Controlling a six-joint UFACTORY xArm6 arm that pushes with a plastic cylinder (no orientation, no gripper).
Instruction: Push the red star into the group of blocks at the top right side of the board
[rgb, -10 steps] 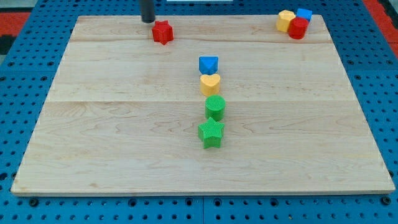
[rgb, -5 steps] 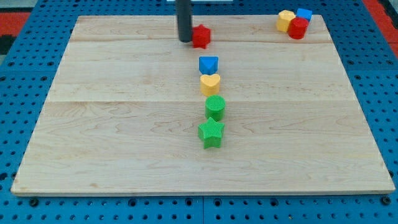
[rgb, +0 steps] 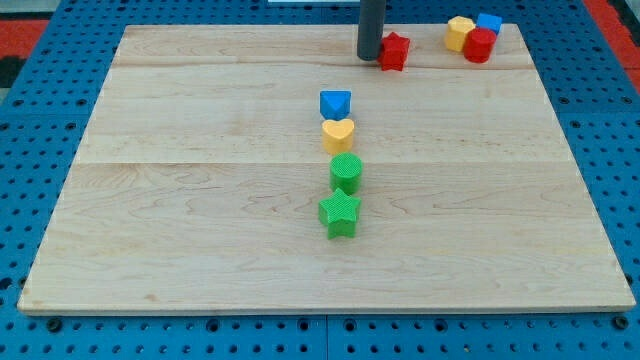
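Though squat, heading unclear, red star (rgb: 395, 51) against my tip (rgb: 370, 57), a bare rod tool.

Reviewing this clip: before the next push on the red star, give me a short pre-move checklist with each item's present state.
1. My tip sits at the red star's left side, opposite the group: ok.
2. Tip touching the star: appears so, but cannot tell for certain.
3. Path between the star and the group at the view's top right holds no block: ok.
4. Group compact: yellow block, blue block and red block sit together: ok.
5. Star already in the group: not ok, a gap remains.
6. Middle column, headed by the blue block, lies below the push line: ok.
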